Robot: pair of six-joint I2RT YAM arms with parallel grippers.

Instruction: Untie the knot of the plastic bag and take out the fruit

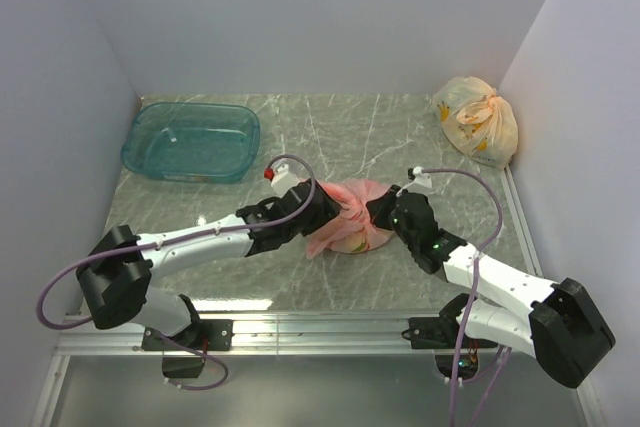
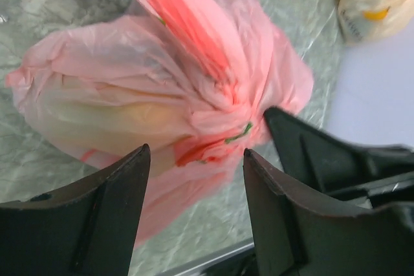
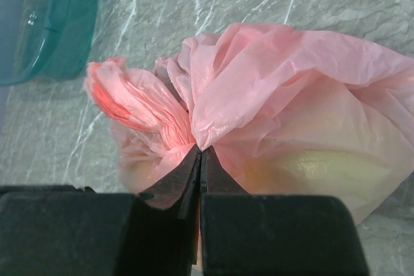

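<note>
Pink bag: the plastic bag (image 1: 350,219) is sitting in the middle of the bench (image 1: 350,127), between the two arms.
Knot: the top of the bag is bunching into a tight twist (image 2: 220,111), and it is looking tied.
Fruit: the fruit (image 3: 317,166) is lying inside the bag, showing through the thin plastic as a pale yellow shape. Other pieces are too hidden to tell.
Left claw: the left claw (image 2: 196,159) is standing open, its two fingers apart, with pink plastic showing in the gap.
Right claw: the right claw (image 3: 200,154) is pinching shut on a fold of the bag just under the twist.
Teal tub: a see-through tub (image 1: 190,140) is sitting at the far left.
Yellow bag: a tied pale yellow bag (image 1: 478,119) is resting in the far right corner.
</note>
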